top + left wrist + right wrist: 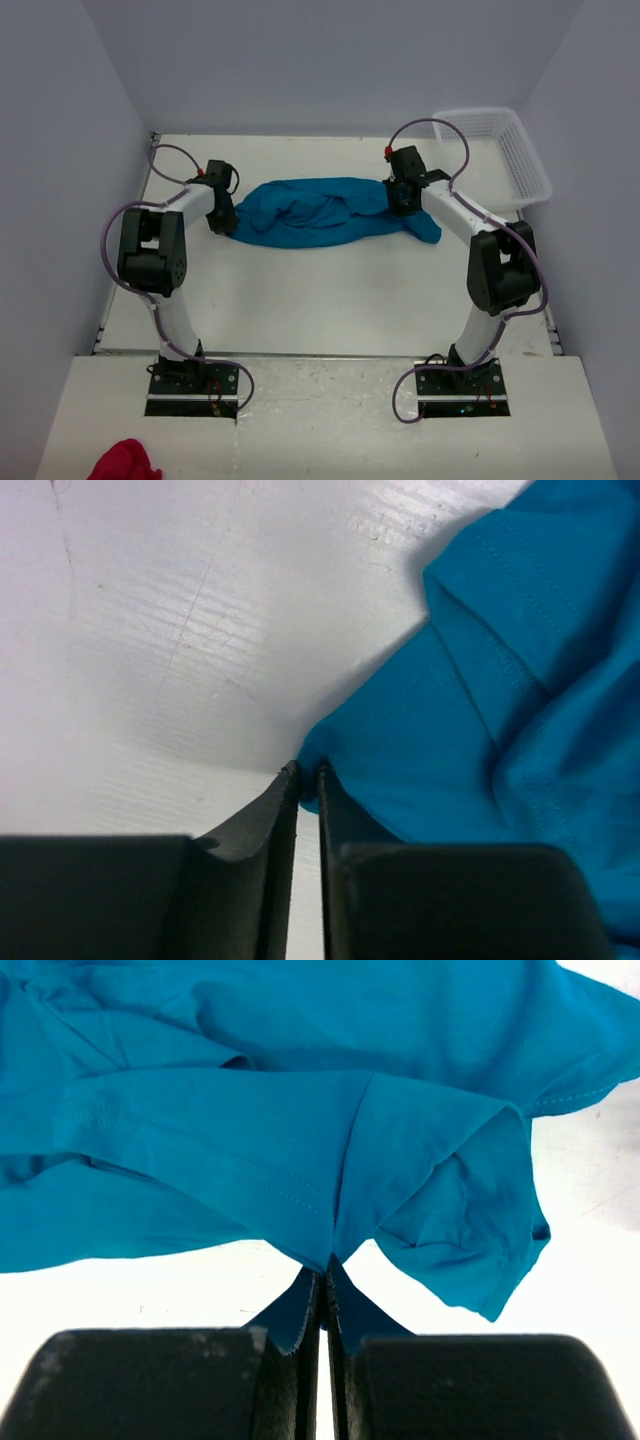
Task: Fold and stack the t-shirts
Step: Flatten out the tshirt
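The t-shirt [310,212] lies bunched and wrinkled on the far half of the table [300,310], between the two arms, so the step in hand looks like the opening one: taking hold of the cloth at both ends to spread it flat before any fold is made. The left gripper [308,772] is down at the shirt's left end, its jaws narrowed to a slit with a corner of the teal fabric pinched between the tips (only a small bite, from what the wrist view gives). The right gripper [325,1268] is at the right end, fingers pressed together on a fold of cloth that is drawn up into a peak at the tips. The shirt's long axis runs left to right across the table, from one gripper to the other, with a short tail of fabric trailing toward the near right. A hemmed sleeve hangs by the right gripper, but no collar shows, so I cannot tell which way the neck points. The next move, I judge, calls for lifting and drawing the ends apart evenly, gently enough that the left corner does not slip, and clear of the white basket [500,150] at the far right.
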You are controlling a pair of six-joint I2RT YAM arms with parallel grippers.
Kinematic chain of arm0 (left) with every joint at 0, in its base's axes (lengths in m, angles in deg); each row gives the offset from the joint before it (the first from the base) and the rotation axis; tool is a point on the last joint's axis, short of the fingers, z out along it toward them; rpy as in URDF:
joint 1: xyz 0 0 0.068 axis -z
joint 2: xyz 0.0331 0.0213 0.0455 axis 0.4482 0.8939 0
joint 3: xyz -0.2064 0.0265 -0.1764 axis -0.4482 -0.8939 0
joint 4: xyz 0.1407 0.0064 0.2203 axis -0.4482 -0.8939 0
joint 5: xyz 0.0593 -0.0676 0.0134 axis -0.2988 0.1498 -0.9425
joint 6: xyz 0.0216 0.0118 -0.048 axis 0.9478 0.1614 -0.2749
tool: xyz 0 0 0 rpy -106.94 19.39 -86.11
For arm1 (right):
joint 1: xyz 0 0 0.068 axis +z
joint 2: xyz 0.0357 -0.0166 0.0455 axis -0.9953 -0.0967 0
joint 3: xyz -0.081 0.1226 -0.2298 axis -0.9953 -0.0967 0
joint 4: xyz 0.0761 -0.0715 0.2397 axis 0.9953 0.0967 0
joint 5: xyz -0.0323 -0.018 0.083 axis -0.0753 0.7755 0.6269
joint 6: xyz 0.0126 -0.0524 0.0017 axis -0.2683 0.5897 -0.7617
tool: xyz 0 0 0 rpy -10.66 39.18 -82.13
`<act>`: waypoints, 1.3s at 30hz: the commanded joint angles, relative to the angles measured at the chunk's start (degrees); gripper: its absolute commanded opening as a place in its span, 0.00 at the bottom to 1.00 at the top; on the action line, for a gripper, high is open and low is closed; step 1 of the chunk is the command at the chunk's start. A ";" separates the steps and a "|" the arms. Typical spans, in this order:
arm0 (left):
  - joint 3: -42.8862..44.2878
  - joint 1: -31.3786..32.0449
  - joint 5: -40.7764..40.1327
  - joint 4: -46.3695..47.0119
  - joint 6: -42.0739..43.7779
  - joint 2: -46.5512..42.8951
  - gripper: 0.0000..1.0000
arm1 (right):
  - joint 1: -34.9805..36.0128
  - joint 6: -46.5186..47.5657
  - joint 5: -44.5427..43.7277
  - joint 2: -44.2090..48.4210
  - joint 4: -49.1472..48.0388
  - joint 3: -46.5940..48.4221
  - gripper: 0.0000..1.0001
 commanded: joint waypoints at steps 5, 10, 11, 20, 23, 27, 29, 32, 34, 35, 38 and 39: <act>-1.69 0.11 -0.52 0.41 -0.62 5.10 0.00 | 0.15 -0.80 0.89 2.93 -1.50 -0.55 0.00; -2.39 0.46 -0.08 -0.21 0.43 -2.96 0.00 | 0.07 -1.76 -1.57 3.81 -1.50 -0.82 0.00; -2.39 0.81 0.01 -0.73 0.78 -4.90 0.00 | -0.11 -1.85 -2.01 4.51 -1.42 -0.64 0.00; 3.84 0.99 6.33 -4.25 4.91 -32.22 0.00 | -0.90 -2.03 -8.69 11.97 3.23 6.73 0.00; 9.20 0.99 8.00 -5.74 6.49 -35.67 0.00 | -0.99 -1.07 -10.80 13.91 6.84 12.52 0.00; 17.10 0.99 10.80 -6.28 8.60 -38.40 0.00 | -1.51 0.86 -13.17 16.72 12.36 23.49 0.00; 20.88 0.99 10.91 -6.62 8.78 -39.54 0.00 | -1.87 1.66 -13.96 16.82 14.74 28.34 0.00; 27.72 0.99 9.94 -9.96 9.57 -39.02 0.00 | -2.04 3.59 -15.19 17.43 18.44 37.04 0.00; 30.38 0.99 9.67 -11.46 10.27 -38.93 0.00 | -2.04 3.86 -15.29 20.06 18.80 39.96 0.00; 32.92 0.99 9.67 -11.90 10.36 -39.02 0.00 | -2.04 3.86 -14.94 21.29 18.71 40.40 0.00; 37.84 0.99 10.73 -13.30 10.98 -39.28 0.00 | -2.04 3.60 -13.01 25.60 19.32 42.07 0.00; 38.65 0.99 11.51 -13.31 11.07 -39.63 0.00 | -2.04 3.59 -12.65 26.39 19.59 42.51 0.00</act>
